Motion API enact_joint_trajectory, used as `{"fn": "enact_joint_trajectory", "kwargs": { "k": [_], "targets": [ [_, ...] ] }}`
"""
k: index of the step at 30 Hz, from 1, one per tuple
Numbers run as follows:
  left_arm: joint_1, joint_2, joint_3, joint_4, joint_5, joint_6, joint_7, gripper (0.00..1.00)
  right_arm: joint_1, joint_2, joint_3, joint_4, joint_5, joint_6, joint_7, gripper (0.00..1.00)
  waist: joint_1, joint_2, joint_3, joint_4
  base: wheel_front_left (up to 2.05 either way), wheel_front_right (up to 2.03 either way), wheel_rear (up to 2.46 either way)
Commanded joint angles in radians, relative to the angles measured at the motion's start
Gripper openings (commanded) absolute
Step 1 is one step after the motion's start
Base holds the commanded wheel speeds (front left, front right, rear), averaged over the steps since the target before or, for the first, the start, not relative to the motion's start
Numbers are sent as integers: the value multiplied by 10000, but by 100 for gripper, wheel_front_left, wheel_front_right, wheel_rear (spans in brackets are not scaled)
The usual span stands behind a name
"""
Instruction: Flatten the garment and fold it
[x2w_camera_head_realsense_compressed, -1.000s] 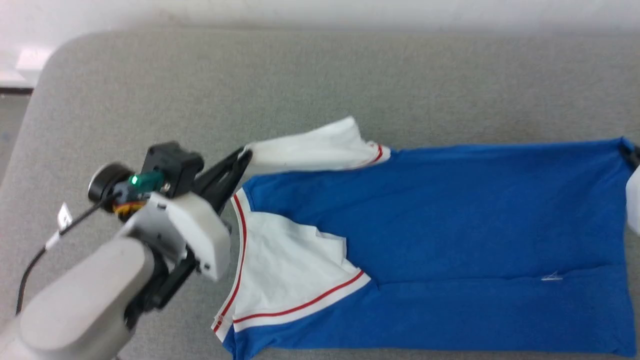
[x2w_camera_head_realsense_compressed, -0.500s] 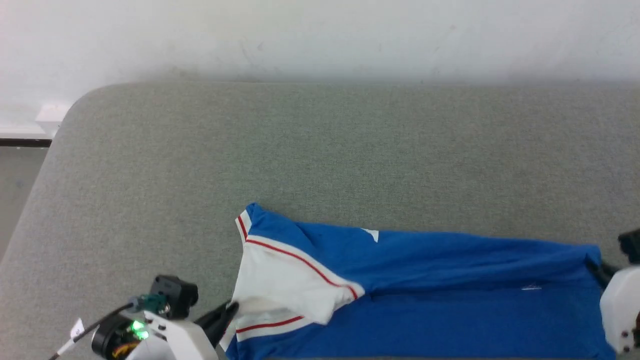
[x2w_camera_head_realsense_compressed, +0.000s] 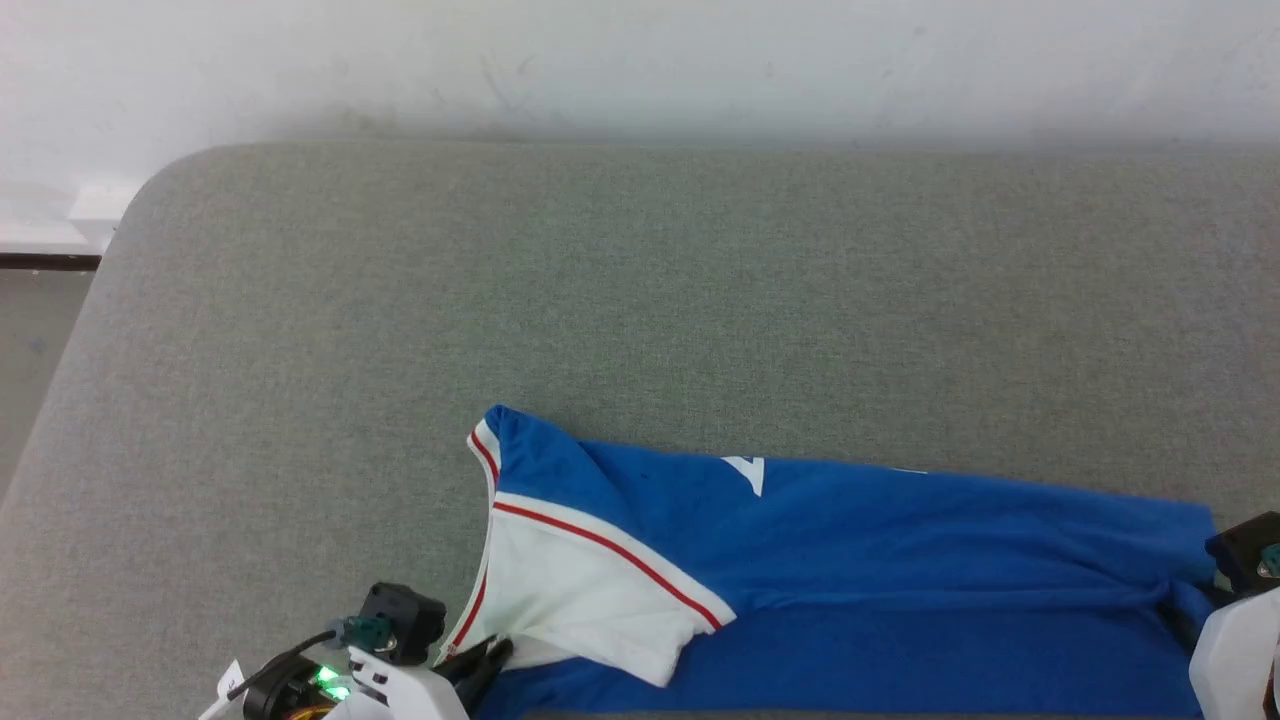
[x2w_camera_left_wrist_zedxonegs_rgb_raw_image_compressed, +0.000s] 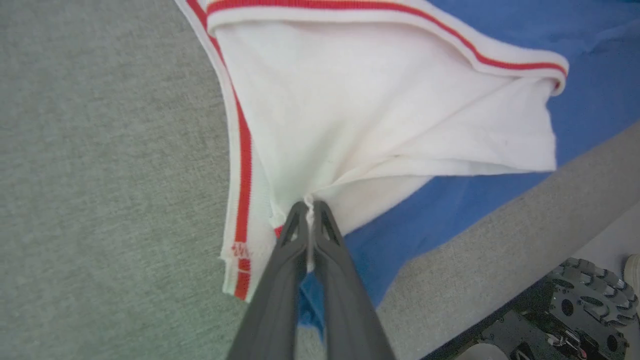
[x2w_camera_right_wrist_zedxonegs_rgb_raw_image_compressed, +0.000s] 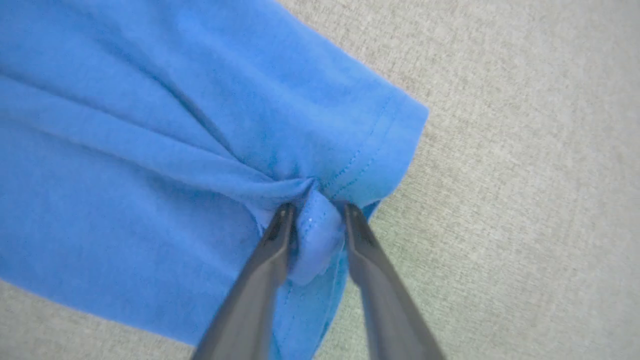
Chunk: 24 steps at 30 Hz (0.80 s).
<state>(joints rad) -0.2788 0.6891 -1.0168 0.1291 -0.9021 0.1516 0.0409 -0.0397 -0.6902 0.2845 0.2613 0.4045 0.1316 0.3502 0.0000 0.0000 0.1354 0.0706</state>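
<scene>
Holding shirt (x2w_camera_head_realsense_compressed: 900, 560) by both ends, low over grey pad (x2w_camera_head_realsense_compressed: 640, 300); probably mid-fold.

Pinches white sleeve (x2w_camera_left_wrist_zedxonegs_rgb_raw_image_compressed: 375, 110) with left gripper (x2w_camera_left_wrist_zedxonegs_rgb_raw_image_compressed: 310, 215), fingers pressed together on a thin lip of cloth; clamps bunched blue hem (x2w_camera_right_wrist_zedxonegs_rgb_raw_image_compressed: 370, 145) corner with right gripper (x2w_camera_right_wrist_zedxonegs_rgb_raw_image_compressed: 315, 215), fingers slightly apart around the wad. Judged as a two-point hold, meant to keep one long edge taut and lay it over for a lengthwise fold. Lies along the pad's near edge in head view, sleeve end left, hem end right, sleeve draped over blue body. Cuts off the shirt's near edge and most of both arms at the frame bottom. Leaves only a white scrap of print (x2w_camera_head_realsense_compressed: 745, 472) visible at the upper fold. Cannot tell whether the lower layers lie flat.
</scene>
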Motion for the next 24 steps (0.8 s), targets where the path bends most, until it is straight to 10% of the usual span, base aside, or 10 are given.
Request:
{"fn": "enact_joint_trajectory", "kwargs": {
  "k": [1, 12, 19, 24],
  "targets": [
    [-127, -91, 5, 198, 110, -7, -149, 100, 14, -5, 64, 23, -13, -9, 6, 100, 0, 0, -79, -19, 0, 0, 0],
    [110, -436, 1216, 196, 301, 441, -2740, 100, 151, 381, -1152, -1739, 1122, -9, 688, 100, 0, 0, -1035, -72, 0, 0, 0],
    [1274, -1493, 4198, -966, 1555, 1771, -3021, 100, 913, 2212, -3395, -2206, 459, -9, 876, 100, 0, 0, -1231, 6, 0, 0, 0],
    [2923, -2926, 6738, -2276, 3584, 1859, -3024, 100, 1270, 3953, -4821, -2159, -253, -9, 849, 100, 0, 0, -1191, 39, 0, 0, 0]
  ]
}}
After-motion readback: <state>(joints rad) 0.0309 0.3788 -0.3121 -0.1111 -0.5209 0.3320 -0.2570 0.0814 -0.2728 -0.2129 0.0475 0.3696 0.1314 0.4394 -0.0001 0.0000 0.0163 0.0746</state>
